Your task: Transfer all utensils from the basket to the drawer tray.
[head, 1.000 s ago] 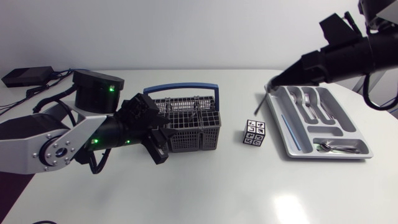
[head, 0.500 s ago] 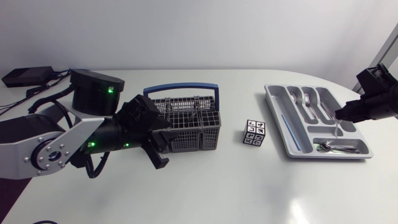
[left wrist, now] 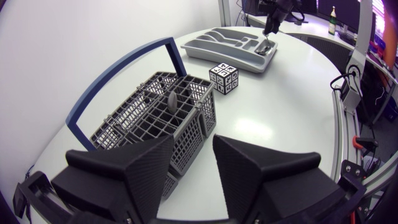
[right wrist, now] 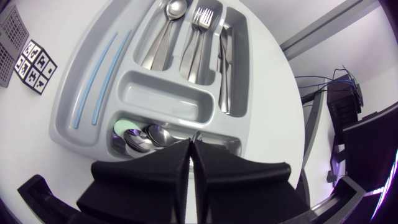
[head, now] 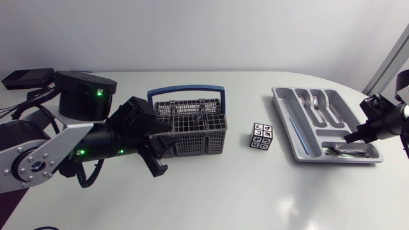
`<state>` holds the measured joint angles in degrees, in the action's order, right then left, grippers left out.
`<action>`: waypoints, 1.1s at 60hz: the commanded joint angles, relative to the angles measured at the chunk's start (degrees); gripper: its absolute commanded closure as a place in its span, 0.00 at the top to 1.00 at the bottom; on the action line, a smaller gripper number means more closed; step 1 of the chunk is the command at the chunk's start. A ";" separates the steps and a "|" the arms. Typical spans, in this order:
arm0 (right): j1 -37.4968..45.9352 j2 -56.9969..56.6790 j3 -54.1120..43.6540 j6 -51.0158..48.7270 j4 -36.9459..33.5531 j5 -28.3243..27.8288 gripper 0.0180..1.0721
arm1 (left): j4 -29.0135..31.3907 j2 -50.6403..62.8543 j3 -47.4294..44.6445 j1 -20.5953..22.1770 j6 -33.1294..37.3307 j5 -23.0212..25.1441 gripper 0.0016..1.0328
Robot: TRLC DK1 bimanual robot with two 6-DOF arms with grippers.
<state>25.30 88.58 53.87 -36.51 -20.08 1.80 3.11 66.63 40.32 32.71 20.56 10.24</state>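
The grey wire basket (head: 198,144) with a blue handle stands left of centre, a grey utensil (left wrist: 172,103) upright inside it. My left gripper (head: 162,152) is at the basket's near left corner; in the left wrist view that gripper (left wrist: 194,149) is open and empty, the basket (left wrist: 134,124) just ahead. The grey drawer tray (head: 285,121) lies at the right with spoons (right wrist: 166,32), forks (right wrist: 198,31) and knives (right wrist: 225,68) in its slots. My right gripper (head: 351,137) hangs low over the near compartment, shut on a thin utensil (right wrist: 196,135) above small spoons (right wrist: 144,137).
A small cube (head: 262,136) with black-and-white markers sits between basket and tray. Black boxes and cables lie at the table's far left (head: 29,78). The table's rounded edge runs close behind the tray's right side.
My right arm swung with its utensil from the tray's far left corner across to the right side and down over the near compartment. My left arm drew back slightly from the basket.
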 commanded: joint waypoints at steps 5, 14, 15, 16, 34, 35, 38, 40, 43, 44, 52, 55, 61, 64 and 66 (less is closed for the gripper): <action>-0.87 2.92 -3.68 -1.37 3.38 2.42 0.33 | 0.40 -0.71 -1.99 -0.45 -1.04 0.83 0.44; -2.36 2.13 -4.65 -1.37 3.02 2.77 0.59 | 0.40 -0.71 -2.35 -2.21 -0.52 2.59 0.45; -2.54 1.69 -4.65 -1.28 2.76 2.77 0.62 | 0.40 -0.71 -2.35 -2.83 -0.43 3.21 0.45; -2.98 1.25 -4.65 -1.19 2.59 2.77 0.65 | 0.40 -0.71 -2.35 -3.00 -0.34 3.47 0.45; -12.38 -12.02 -3.42 4.61 -5.76 2.15 0.90 | 0.40 -0.54 -2.35 -8.71 1.94 9.54 0.45; -13.43 -12.90 -3.07 5.31 -6.82 1.71 0.90 | 0.40 -0.54 -2.43 -8.80 1.94 9.80 0.45; -15.54 -14.66 -2.01 7.51 -9.02 -0.22 0.90 | 0.40 -0.54 -2.70 -9.15 2.30 10.77 0.45; -17.21 -15.36 -0.96 9.35 -10.86 -1.19 0.90 | 0.40 -0.54 -2.79 -9.42 2.47 11.21 0.45; -20.03 -16.15 0.54 11.64 -13.50 -4.62 0.90 | 0.40 -0.54 -2.96 -9.68 2.82 11.56 0.45; -21.08 -16.24 1.07 12.61 -14.29 -5.41 0.90 | 0.40 -0.54 -3.05 -9.77 3.00 11.64 0.45; -31.36 -16.15 4.58 19.90 -17.98 -8.57 0.89 | 0.40 -0.54 -3.14 -10.21 3.61 12.26 0.45; -35.23 -15.19 6.60 24.56 -19.39 -9.27 0.89 | 0.40 -0.54 -3.14 -10.65 3.70 12.61 0.45; -40.33 -12.02 10.82 30.71 -22.38 -13.67 0.89 | 0.49 -0.54 -3.23 -11.35 3.88 13.40 0.45; -42.00 -10.70 12.58 32.21 -22.38 -15.87 0.89 | 0.49 -0.63 -3.31 -11.53 3.97 13.58 0.45; -43.40 -10.00 13.63 32.64 -22.55 -16.66 0.89 | 0.49 -0.63 -3.40 -11.62 3.97 13.58 0.45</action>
<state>-15.84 76.03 64.66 -8.51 -41.60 -13.43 3.18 66.61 38.24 21.76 23.16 22.74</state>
